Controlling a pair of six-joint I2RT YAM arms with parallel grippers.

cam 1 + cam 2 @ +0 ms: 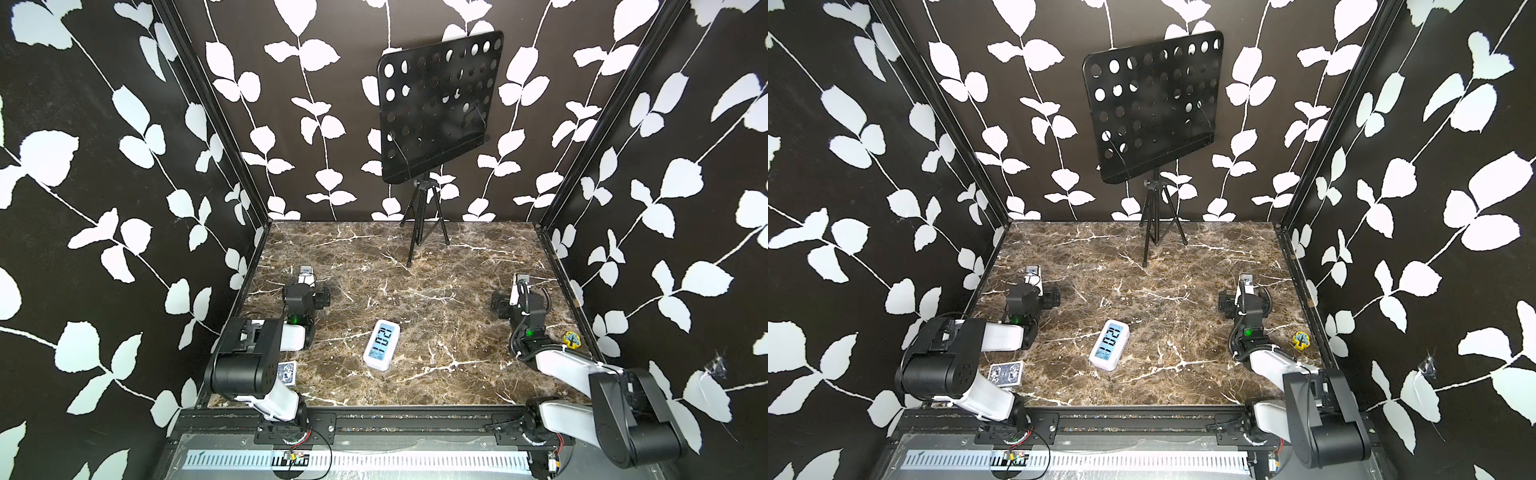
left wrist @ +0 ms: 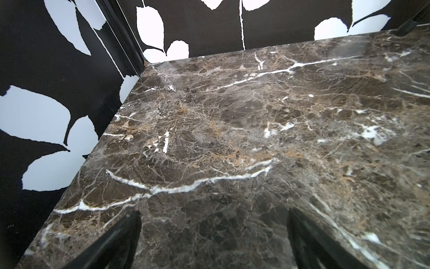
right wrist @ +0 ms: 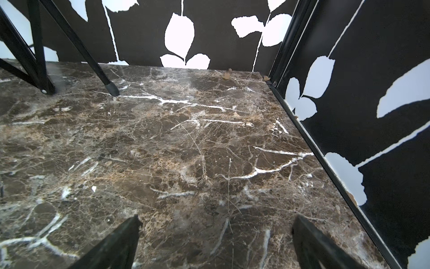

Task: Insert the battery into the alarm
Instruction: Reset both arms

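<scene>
Fingers [image 2: 121, 237], black and tapered, of the left gripper [image 2: 214, 212]: standing spread wide and released, gripping nothing, with only bare stone showing between them. Fingers [image 3: 116, 242] of the right gripper [image 3: 216, 217]: likewise standing parted and empty. Both arms are sitting folded at the sides of the brown, white-veined marble tabletop [image 1: 457, 257], their fingers pointing toward 12 o'clock, the far wall. White rounded-rectangle plastic alarm [image 1: 381, 344] [image 1: 1109, 344] with a lit blue-grey LCD face: lying flat and face up near the middle of the table's front half, touching nothing, its long axis running roughly from 7 o'clock to 1 o'clock. It is lying at about 4 o'clock from the left gripper and about 8 o'clock from the right, behind both sets of fingers and so showing in neither wrist view; the left arm is judged the nearer. Battery: not showing in any view, and the compartment is presumably facing down. Small blue-patterned card box [image 1: 1005, 372]: lying by the left arm's base. Small yellow token [image 1: 572, 340]: lying beside the right arm. Black perforated music stand [image 1: 436, 108] on a tripod: standing at 12 o'clock.
</scene>
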